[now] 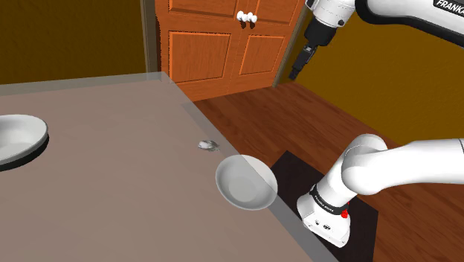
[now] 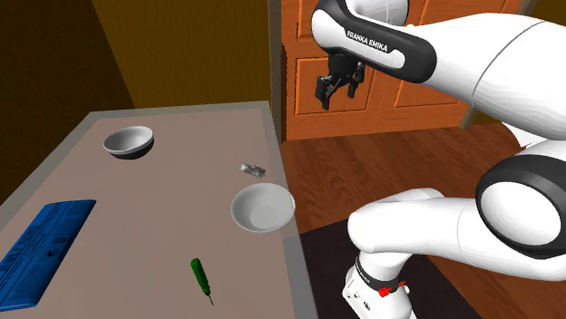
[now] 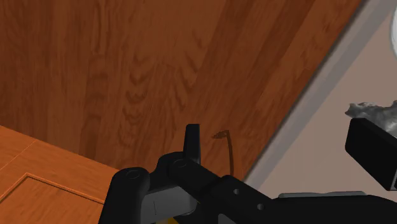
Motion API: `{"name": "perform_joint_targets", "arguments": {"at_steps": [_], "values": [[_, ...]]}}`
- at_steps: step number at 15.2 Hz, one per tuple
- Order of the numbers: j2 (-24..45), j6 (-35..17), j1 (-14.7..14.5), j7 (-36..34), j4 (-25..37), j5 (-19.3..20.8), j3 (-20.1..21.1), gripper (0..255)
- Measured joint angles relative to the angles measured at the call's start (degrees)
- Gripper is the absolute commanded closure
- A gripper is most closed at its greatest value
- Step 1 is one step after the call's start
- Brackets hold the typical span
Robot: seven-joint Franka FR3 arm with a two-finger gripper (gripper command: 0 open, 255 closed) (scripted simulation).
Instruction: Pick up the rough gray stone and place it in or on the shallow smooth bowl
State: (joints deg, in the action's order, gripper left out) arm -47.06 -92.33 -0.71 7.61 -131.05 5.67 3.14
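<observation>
- Shoulder view is showing "FRANKA" on the white arm [image 1: 394, 18]; the second exterior view is showing "FRANKA EMIKA" there.
- One small grey stone [image 1: 207, 145] is lying on the table [image 1: 111, 186], near its edge and just beside the pale bowl [image 1: 245, 182]. Its long side is running left to right across the shoulder view.
- Two bowls are sitting on the table: the pale one, and a grey bowl [image 2: 128, 140] well apart from it.
- One green screwdriver [image 2: 200, 276] and one blue flat thing [image 2: 41, 249] are lying there too.
- One gripper [image 2: 336, 91] is hanging high past the table's edge, over the wooden floor [image 1: 253, 112], with its fingers spread and holding nothing.
</observation>
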Motion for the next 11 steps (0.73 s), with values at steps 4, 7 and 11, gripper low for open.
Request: {"name": "perform_joint_targets", "arguments": {"at_steps": [4, 7, 11], "values": [[-0.36, -2.61, -0.37, -2.3, -3.14, -2.78, 0.02, 0], [-0.07, -7.31, -1.13, -5.79, -7.62, -6.99, 0.63, 0], [-0.12, -13.8, -2.48, -9.61, -13.71, -12.88, 1.24, 0]]}}
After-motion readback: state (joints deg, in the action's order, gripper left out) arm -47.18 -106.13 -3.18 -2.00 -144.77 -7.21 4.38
